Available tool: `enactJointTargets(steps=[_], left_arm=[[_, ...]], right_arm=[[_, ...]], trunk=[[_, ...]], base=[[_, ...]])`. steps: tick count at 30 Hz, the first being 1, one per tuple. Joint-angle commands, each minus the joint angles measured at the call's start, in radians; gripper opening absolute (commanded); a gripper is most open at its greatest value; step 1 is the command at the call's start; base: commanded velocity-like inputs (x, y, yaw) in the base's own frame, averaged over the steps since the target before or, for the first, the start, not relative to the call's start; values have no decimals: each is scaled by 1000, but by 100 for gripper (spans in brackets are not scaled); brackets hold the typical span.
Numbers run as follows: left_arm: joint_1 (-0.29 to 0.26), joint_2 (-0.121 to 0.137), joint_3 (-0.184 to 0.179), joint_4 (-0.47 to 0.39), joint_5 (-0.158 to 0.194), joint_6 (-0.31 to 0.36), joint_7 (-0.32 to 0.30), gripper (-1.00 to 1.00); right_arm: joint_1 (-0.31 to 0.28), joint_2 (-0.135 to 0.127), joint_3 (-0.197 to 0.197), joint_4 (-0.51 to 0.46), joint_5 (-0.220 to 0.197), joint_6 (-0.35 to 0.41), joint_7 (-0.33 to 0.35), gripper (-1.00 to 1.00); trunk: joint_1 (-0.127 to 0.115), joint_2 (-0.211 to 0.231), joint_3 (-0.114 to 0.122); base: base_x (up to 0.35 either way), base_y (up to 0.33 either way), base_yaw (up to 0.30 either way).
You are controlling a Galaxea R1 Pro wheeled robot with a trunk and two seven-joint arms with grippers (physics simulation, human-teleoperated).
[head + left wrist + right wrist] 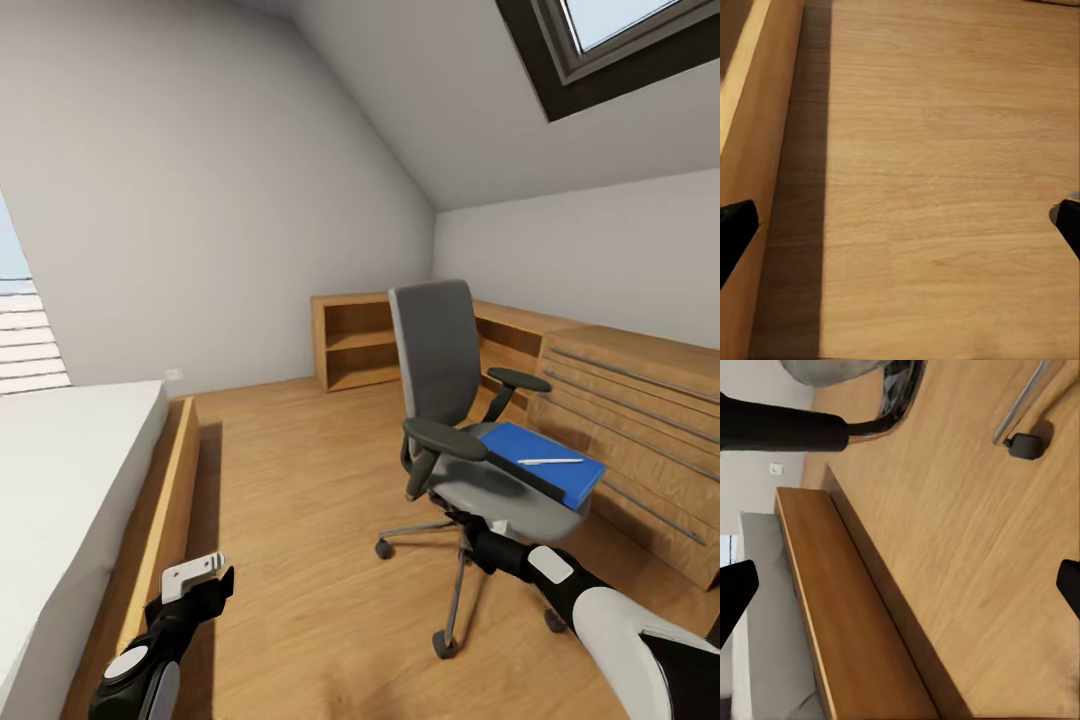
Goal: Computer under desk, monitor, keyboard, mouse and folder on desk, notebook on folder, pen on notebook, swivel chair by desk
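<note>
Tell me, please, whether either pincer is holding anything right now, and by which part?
Nothing is held: the left pincer and right pincer are both open above the floor.

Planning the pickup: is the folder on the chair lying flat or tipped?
Roughly flat: the folder rests on the swivel chair seat, one corner overhanging, with the pen lying on it.

attic bedroom: bed (70, 470), skylight (610, 40)

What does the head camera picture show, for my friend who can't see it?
A grey swivel chair stands on a wood floor, with a blue folder and white pen on its seat. A bed is at left.
</note>
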Motion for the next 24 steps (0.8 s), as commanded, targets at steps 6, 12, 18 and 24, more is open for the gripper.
enactJointTargets(steps=[6, 12, 18, 24], left_arm=[[-1, -2, 0, -1, 7, 5, 5, 100], [-1, -2, 0, 0, 7, 4, 5, 100], [-1, -2, -1, 1, 7, 5, 5, 100], [-1, -2, -1, 1, 7, 5, 4, 100]], right_arm=[[0, 3, -3, 0, 13, 6, 3, 100], [0, 10, 1, 0, 44, 6, 8, 100], [0, 10, 0, -1, 46, 4, 9, 100], [0, 8, -1, -1, 44, 2, 9, 100]], trunk=[[0, 0, -1], [0, 0, -1], [0, 0, -1], [0, 0, -1]], base=[[0, 0, 266], [147, 0, 79], [205, 0, 8], [22, 0, 1]])
